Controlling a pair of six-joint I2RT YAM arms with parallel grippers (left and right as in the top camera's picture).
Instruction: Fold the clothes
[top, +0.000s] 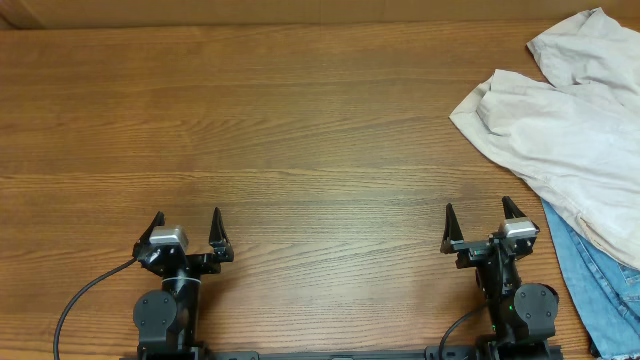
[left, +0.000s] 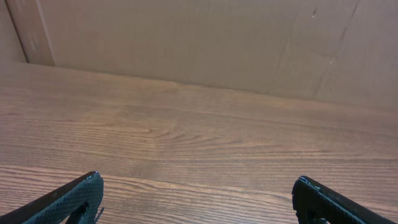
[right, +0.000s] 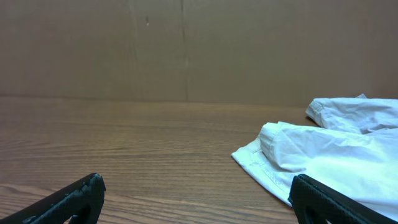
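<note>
Tabletop (top: 300, 130): one, brown wood grain running side to side; it carries everything in view and stretches bare ahead of both grippers.
Room: one brown board wall (left: 186, 37) with upright seams stands at the tabletop's far edge, ahead of both grippers.
Clothes (top: 570, 130): one pair of pale cream shorts, wrinkled and unfolded. They lie flat ahead of the right gripper and off to its right, apart from it and well apart from the left gripper. They run past the right edge of the overhead view. In the right wrist view a stitched hem faces that gripper.
Blue denim garment (top: 600, 290): one, just beside the right arm on its right. Its upper part is covered by the edge of the shorts, and it is cut off by the edge of the view.
Left gripper (top: 187, 215): one, two dark fingers spread wide, released, grasping nothing, over bare wood.
Right gripper (top: 477, 208): one, two dark fingers spread wide, released, grasping nothing, not touching the shorts.
Cables: two, one black cable (top: 85, 295) curving behind the left arm, one behind the right.
</note>
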